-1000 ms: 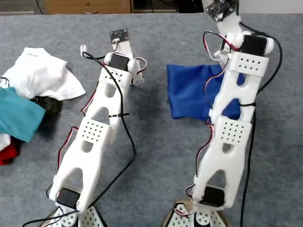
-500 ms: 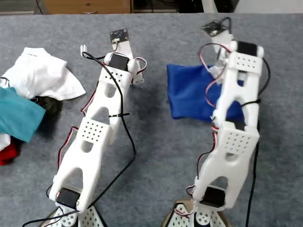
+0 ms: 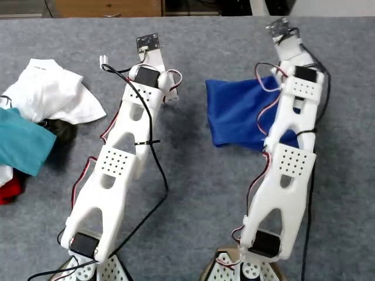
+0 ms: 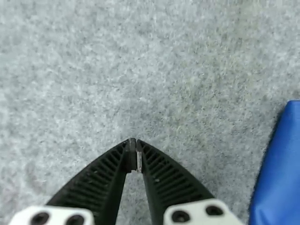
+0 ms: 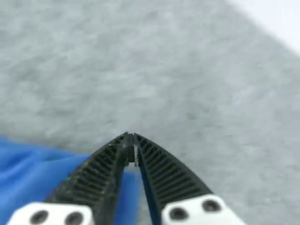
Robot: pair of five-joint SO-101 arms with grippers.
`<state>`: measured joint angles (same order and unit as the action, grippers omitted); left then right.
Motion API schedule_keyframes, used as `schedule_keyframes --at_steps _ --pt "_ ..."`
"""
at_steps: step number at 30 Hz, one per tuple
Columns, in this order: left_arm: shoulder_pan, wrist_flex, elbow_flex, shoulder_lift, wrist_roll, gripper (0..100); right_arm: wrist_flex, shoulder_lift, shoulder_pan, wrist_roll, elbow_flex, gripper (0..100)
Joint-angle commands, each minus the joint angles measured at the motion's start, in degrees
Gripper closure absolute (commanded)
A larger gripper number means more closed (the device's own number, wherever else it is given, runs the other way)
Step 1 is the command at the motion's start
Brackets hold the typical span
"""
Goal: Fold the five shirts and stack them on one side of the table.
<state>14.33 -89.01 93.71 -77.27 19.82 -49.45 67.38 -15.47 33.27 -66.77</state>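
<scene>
A folded blue shirt lies on the grey table at the right, partly under my right arm. My right gripper is shut with nothing between its fingers, just above the blue shirt at its edge. Left of the shirt, my left gripper is also shut and holds nothing, low over bare carpet, with the blue shirt off to one side. A pile at the left edge holds a white shirt, a teal shirt, a black shirt and a red shirt.
The grey carpeted table has bare room between the two arms and in front of the blue shirt. A wooden cabinet stands beyond the far edge. My left arm stretches diagonally across the middle.
My right arm has come down lower over the blue shirt, and its wrist has swung slightly rightward. The left arm and the shirts have not moved.
</scene>
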Motion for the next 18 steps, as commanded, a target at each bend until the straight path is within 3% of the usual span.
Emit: schedule_keyframes --at_steps 1,6,12,18 --pt "0.53 0.62 1.41 0.57 -0.35 98 -1.85 1.1 -2.15 -0.53 -11.74 99.6" --pt "0.53 0.79 1.41 0.57 -0.35 98 -22.59 1.1 -1.8 -0.53 -29.14 99.5" --pt "0.35 0.7 1.41 0.57 -0.35 98 -52.92 -10.42 -0.22 -0.35 -28.44 99.3" --pt "0.26 0.53 1.41 0.57 -0.35 98 -53.19 -18.42 -5.05 -0.97 -27.65 99.6"
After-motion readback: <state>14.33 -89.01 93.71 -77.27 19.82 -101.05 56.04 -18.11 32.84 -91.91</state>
